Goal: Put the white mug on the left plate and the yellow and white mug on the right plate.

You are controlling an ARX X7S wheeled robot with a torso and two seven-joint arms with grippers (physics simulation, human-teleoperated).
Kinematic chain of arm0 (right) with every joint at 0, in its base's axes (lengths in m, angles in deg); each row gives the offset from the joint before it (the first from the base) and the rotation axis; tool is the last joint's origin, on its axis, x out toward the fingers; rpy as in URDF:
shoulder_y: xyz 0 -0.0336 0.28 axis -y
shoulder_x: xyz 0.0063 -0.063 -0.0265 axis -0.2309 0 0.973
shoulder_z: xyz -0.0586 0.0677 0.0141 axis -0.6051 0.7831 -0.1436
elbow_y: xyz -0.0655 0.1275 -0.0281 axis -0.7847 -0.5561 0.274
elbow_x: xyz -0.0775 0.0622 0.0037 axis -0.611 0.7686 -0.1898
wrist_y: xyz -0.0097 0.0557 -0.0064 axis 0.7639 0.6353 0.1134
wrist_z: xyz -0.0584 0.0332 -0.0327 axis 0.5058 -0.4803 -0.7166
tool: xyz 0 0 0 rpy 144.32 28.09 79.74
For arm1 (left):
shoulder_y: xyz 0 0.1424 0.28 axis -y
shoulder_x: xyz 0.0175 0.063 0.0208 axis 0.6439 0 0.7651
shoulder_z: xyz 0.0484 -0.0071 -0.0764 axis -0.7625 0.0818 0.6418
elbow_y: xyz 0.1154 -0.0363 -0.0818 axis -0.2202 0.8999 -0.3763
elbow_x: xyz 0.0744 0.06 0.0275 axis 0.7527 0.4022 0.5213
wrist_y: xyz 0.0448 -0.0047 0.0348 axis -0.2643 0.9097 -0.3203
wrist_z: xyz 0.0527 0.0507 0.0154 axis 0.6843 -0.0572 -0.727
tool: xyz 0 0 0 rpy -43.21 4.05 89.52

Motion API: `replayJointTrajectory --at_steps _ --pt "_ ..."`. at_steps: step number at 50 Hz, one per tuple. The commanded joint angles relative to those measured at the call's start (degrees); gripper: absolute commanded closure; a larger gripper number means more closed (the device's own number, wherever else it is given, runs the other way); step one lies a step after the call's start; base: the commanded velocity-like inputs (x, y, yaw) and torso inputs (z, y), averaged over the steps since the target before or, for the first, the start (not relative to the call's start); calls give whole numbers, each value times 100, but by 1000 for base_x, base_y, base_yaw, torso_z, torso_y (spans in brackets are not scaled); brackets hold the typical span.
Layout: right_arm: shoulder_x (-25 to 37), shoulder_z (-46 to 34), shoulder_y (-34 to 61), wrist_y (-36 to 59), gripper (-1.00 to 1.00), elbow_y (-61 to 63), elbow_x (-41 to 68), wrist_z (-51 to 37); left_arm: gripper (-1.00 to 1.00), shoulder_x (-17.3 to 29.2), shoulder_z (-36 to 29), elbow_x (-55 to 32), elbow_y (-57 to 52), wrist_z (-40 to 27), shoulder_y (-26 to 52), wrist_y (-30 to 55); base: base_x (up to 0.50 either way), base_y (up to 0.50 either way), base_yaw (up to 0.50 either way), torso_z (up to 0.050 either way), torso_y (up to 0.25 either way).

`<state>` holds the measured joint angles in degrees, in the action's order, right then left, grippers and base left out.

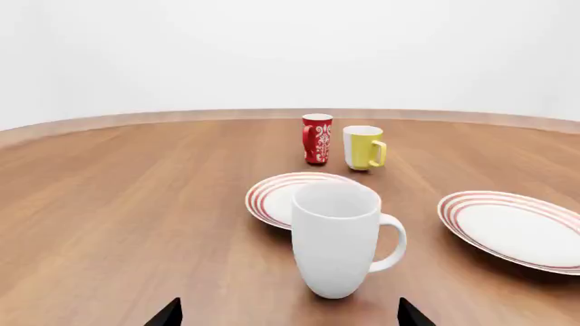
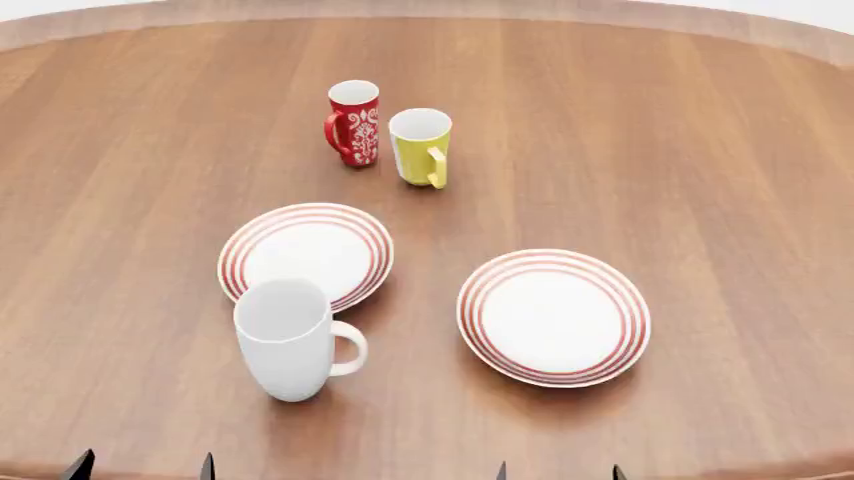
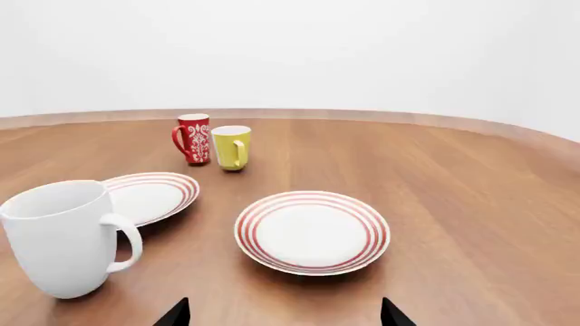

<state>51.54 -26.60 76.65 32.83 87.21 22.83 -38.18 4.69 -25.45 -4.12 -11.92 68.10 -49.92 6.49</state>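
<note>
Risk no. 1 is tipping the white mug (image 2: 287, 340): it's tall, tapers to a narrow base, and stands upright on the table (image 2: 694, 150) just in front of the left plate (image 2: 306, 254), nearly touching its near rim, handle out toward the right plate (image 2: 554, 316). A gripper coming in low or off-centre could shove it over or push it into the plate rim before the grip closes; probably safer to take it across the body, away from the handle. Left gripper (image 1: 288, 314) is lined up w/ it, fingertips spread wide to either side of the mug's base in the left wrist view, nothing held. Right gripper (image 3: 284, 312) likewise parted & empty, facing the right plate. Risk no. 2: the yellow and white mug (image 2: 420, 146) stands at the back, touching or nearly touching the red mug (image 2: 352, 122), can't tell which, so reaching for it may knock the red one, esp. w/ wide-open fingers. Its handle faces the robot, which may get in the way too. Both plates are bare, neither mug placed yet. Surface is smooth brown wood grain w/ a curved far edge, looks slippery enough for mugs & plates to slide if nudged. Room beyond is plain white, featureless.
</note>
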Motion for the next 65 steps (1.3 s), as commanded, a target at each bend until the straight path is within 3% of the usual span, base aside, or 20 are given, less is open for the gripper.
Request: replayJointTrajectory --at_steps 1,11,15,18,24,33,65 --pt "85 -96 -239 11 -100 192 139 -106 -100 121 -111 14 -91 -130 -223 -114 0 0 0 0 0" --pt "291 -333 -403 553 -100 807 224 -335 -100 326 -268 -120 -812 -296 -304 444 0 0 0 0 0" --pt "466 -150 -279 1505 -100 1986 354 -429 -100 400 -285 -105 -1941 -368 -15 1506 0 0 0 0 0" --pt "553 87 -223 1647 -100 2316 529 -468 -100 396 -186 -288 -2481 -407 259 2131 0 0 0 0 0" --pt "549 238 -470 1463 -100 2400 567 -662 -100 546 -204 -344 -2301 -347 92 1845 0 0 0 0 0" --pt "631 136 -511 1768 -100 2825 508 -840 -100 624 -140 -474 -2482 -431 132 1999 0 0 500 0 0" --pt "914 -441 -190 2072 -100 2497 497 -762 -100 746 -394 -555 -2654 -745 120 1967 0 0 500 0 0"
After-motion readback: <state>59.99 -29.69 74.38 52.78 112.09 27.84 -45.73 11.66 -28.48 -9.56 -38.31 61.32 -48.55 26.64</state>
